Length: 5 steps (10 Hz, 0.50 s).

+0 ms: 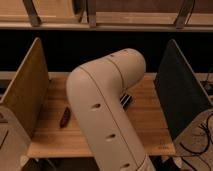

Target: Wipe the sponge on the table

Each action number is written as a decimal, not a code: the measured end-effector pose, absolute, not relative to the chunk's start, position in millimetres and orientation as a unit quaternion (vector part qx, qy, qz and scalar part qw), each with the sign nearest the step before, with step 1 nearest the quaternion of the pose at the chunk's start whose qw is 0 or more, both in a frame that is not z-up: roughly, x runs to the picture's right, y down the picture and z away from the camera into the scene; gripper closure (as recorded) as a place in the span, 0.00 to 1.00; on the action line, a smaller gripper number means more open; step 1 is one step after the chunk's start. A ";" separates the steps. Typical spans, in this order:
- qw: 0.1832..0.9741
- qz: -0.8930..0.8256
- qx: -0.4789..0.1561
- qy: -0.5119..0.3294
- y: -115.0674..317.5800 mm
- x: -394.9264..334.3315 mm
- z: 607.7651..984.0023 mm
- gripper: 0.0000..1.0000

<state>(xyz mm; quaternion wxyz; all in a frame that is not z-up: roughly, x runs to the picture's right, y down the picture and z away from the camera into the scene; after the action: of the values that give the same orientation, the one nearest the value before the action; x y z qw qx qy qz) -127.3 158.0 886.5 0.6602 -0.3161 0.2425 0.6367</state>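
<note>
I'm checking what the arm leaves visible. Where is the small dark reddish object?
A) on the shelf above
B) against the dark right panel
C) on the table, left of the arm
C: the small dark reddish object lies on the table left of the arm; the gripper is hidden behind the arm, and the dark piece peeking out at the arm's right edge is a striped object on the table.

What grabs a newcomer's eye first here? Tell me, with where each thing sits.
The big cream robot arm fills the middle, bent over the table and hiding its gripper behind it. Left of it, a small dark reddish object lies on the wood. An upright tan panel stands at the table's left end, a dark one at its right.
</note>
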 end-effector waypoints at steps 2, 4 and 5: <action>0.664 0.626 -0.334 0.235 170.1 -137.0 873.8 1.00; 0.661 0.623 -0.345 0.236 183.7 -133.5 862.8 1.00; 0.656 0.624 -0.349 0.242 193.6 -124.0 857.2 1.00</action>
<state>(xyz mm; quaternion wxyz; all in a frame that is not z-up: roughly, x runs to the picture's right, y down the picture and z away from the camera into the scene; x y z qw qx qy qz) -124.0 193.6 857.2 0.6558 -0.3495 0.2418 0.6240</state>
